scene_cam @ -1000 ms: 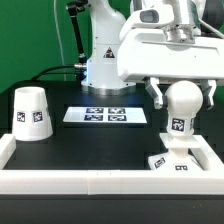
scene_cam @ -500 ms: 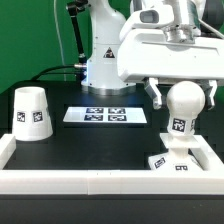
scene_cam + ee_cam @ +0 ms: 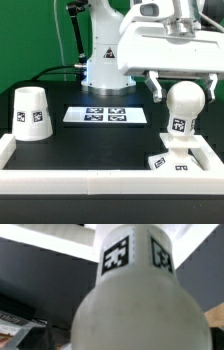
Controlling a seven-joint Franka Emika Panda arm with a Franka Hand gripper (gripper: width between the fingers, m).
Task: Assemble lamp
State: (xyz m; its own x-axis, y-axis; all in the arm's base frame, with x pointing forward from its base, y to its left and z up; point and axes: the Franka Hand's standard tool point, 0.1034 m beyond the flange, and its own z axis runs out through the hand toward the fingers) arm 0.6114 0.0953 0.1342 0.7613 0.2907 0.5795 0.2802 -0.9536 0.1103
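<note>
The bulb is stood upright on the base, at the exterior view's right of the tabletop. Its round top is seen between the tool's spread fingers, not squeezed. The shade is set well apart

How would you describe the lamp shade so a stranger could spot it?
Look at the black table. At the exterior view's left, beside the marker board, the shade stands alone. It is a flat-topped white cone, unlike the ball-shaped bulb at the exterior view's right.
</note>
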